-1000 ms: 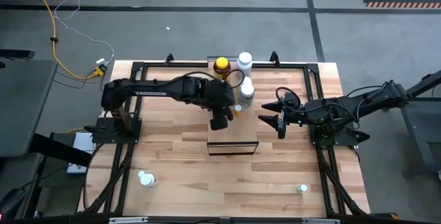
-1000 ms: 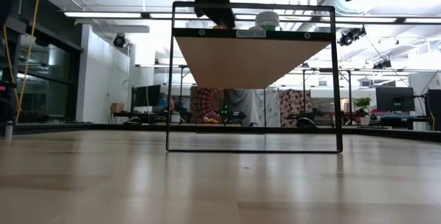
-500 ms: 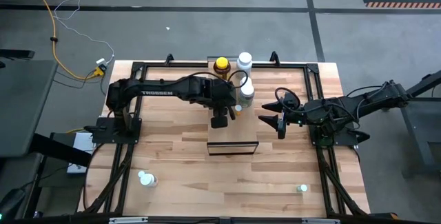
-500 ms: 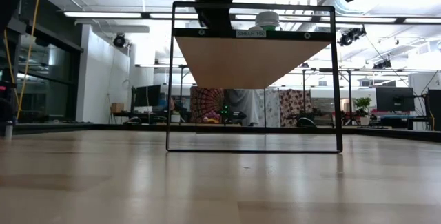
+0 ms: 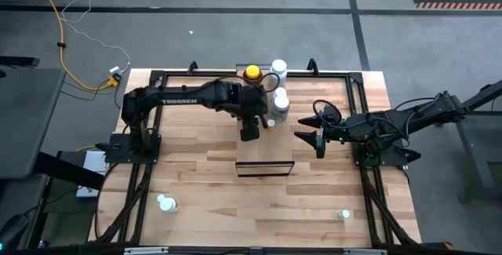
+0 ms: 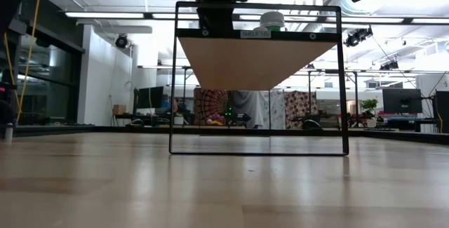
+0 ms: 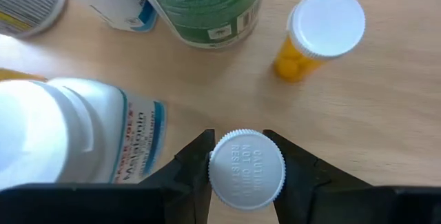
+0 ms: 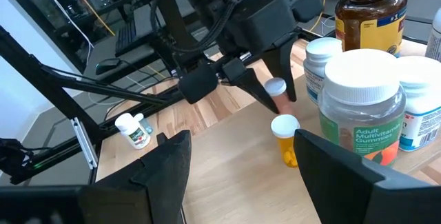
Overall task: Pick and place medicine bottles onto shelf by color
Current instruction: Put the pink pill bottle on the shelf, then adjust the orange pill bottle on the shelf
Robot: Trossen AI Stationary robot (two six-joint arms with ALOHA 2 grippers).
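The shelf (image 5: 265,157) is a raised light-wood board in a dark frame. At its far end stand an amber bottle with a yellow cap (image 5: 252,74), white bottles (image 5: 278,68) (image 5: 281,100), a green-labelled one (image 8: 362,107) and a tiny orange one (image 7: 313,34). My left gripper (image 5: 256,122) hangs over the shelf's far half, shut on a small white-capped bottle (image 7: 246,167) with a reddish body (image 8: 278,98). My right gripper (image 5: 311,140) waits open, right of the shelf. My left gripper pinches the small bottle between its two fingers at the white cap (image 7: 246,167), one finger (image 7: 196,165) on each side. The fingers come steeply from above, slanting down. The bottle stays upright; whether its base touches the shelf board I cannot tell.
A big white bottle (image 7: 69,138) stands close beside the held one. Three more bottles lie on the table near its front edge, a white one and a small one at the left (image 5: 165,203) and a tiny one at the right (image 5: 343,215). The near half of the shelf is bare wood.
My left gripper has carried the small bottle toward the table's far edge, closer to the bottles standing on the shelf, and sunk a little. It stays shut on the bottle.
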